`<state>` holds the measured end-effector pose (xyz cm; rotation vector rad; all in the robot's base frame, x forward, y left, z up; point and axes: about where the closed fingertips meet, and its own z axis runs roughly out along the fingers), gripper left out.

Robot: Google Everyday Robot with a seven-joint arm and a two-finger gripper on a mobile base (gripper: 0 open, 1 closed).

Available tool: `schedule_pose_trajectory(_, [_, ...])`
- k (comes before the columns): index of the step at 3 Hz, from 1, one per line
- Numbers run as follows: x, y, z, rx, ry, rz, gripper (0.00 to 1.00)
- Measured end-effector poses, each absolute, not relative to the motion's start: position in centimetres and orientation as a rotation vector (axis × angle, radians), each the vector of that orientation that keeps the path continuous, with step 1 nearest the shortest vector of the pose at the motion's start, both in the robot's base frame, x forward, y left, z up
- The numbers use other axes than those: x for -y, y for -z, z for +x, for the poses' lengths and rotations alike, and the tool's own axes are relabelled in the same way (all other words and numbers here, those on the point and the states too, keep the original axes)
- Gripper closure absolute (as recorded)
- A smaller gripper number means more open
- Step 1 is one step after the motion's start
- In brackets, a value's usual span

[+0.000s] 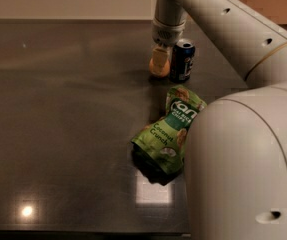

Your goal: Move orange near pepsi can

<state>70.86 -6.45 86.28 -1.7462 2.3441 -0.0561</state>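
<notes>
The orange [156, 72] rests low on the dark table [58, 94], just left of the pepsi can [182, 60] and almost touching it. The can is dark blue with a silver top and stands upright near the far edge. My gripper [160, 65] comes straight down from the arm above and is opening at the orange. Its pale fingers [159, 55] cover the upper middle of the fruit, but much of the orange shows.
A green crinkled snack bag [168, 133] lies flat in front of the can, towards the middle of the table. My own white arm and body [243, 169] fill the right foreground and hide that side of the table.
</notes>
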Motion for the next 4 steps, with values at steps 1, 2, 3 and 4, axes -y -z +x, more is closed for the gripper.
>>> schedule_pose_trajectory(1, [6.5,-86.1,70.9,-2.336,0.055,-1.756,0.12])
schedule_pose_trajectory(2, [6.4,-86.2,70.9,-2.326,0.051,-1.765,0.0])
schedule_pose_trajectory(3, [6.3,-87.1,70.8,-2.301,0.052,-1.778,0.0])
schedule_pose_trajectory(4, [6.1,-90.8,69.5,-2.206,0.045,-1.815,0.0])
